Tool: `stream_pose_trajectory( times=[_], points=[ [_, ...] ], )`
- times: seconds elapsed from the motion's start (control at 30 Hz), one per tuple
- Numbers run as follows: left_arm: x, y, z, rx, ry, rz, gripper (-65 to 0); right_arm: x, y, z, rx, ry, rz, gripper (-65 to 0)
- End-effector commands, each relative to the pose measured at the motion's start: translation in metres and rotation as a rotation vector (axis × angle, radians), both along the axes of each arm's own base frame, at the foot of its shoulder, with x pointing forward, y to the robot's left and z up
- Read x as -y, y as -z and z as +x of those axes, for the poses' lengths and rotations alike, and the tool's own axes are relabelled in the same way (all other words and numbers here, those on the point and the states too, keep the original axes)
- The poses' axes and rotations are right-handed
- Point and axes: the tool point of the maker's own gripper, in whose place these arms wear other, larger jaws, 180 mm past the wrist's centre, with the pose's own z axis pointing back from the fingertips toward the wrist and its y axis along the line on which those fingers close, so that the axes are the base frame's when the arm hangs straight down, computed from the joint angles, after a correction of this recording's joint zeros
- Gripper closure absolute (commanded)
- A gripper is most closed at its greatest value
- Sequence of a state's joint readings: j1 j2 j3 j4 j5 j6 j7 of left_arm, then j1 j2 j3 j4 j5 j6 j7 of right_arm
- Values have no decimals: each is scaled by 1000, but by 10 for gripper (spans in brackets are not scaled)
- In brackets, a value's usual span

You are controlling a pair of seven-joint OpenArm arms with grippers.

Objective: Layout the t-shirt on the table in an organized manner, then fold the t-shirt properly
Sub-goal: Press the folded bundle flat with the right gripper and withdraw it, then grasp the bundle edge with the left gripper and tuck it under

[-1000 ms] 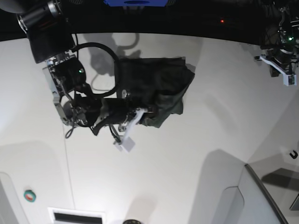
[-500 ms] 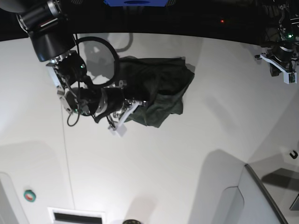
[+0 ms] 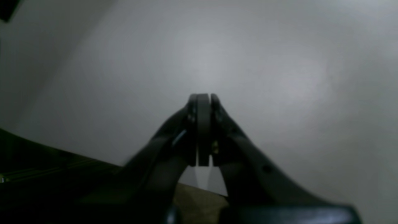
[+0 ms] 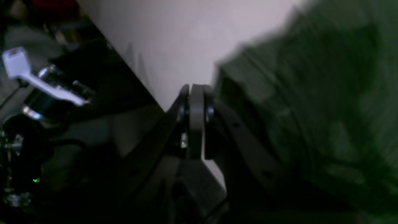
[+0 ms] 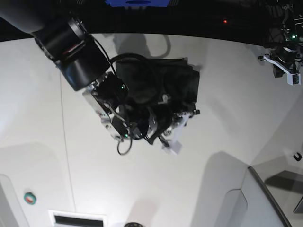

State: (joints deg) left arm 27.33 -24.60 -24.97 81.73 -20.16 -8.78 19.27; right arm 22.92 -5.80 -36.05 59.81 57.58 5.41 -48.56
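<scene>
Two grippers, and both have their jaws pressed flat together with nothing between them. My right gripper (image 4: pixel 196 93) sits at the left border of the t-shirt (image 5: pixel 177 82), pads shut on each other, with bare white showing past the tips and green cloth starting just beside them; as far as the blurred wrist view lets me judge, no fabric is caught in the pinch. From overhead that arm hangs low over the near half of the garment and hides a good part of it, so I cannot read where hem, sleeves or collar lie under it. My left gripper (image 3: pixel 202 102) is parked well away at the far corner, also closed on nothing, looking out over plain surface (image 5: pixel 227 142). The t-shirt itself is a dark, compact, roughly rectangular shape toward the back of the surface, mostly flat and folded over, so I judge the work is well along. To do it well, I would spread the right jaws before going down, pick a single clear edge or corner and not a wad of layers, close only once cloth is truly between the pads, then draw it across low and slow so the rest stays flat instead of lifting. I would bring the left arm over to pin or take the opposite edge; otherwise the whole shirt will likely just drag along.
</scene>
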Motion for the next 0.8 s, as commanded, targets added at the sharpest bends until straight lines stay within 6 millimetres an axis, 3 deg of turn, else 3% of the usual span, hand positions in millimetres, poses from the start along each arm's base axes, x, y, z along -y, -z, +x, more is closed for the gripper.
stream_pose_trajectory(
  times=[0.0,0.1,0.2,0.4,0.57,0.6,0.67,0.77],
  points=[
    [-7,-12,8,37,4,24,0,0,-23,13,57,-1,45,-6],
    [-6,-12,7,36,3,21,0,21,-28,12,80,29,66,-6],
    [5,-6,5,37,3,-11,0,62,-29,18,55,169,128,-6],
    [76,-20,25,106,201,-147,0,172,0,18,8,466,98,-6],
    [129,-32,42,84,290,-338,0,239,23,5,-13,554,-11,-6],
    [137,-34,44,86,307,-401,-79,248,26,2,-16,568,-26,-6],
    [152,-38,49,113,318,-536,-296,264,32,-5,-29,597,-47,-6],
    [163,-39,57,158,300,-660,-494,275,37,-13,-46,626,-57,-6]
  ],
)
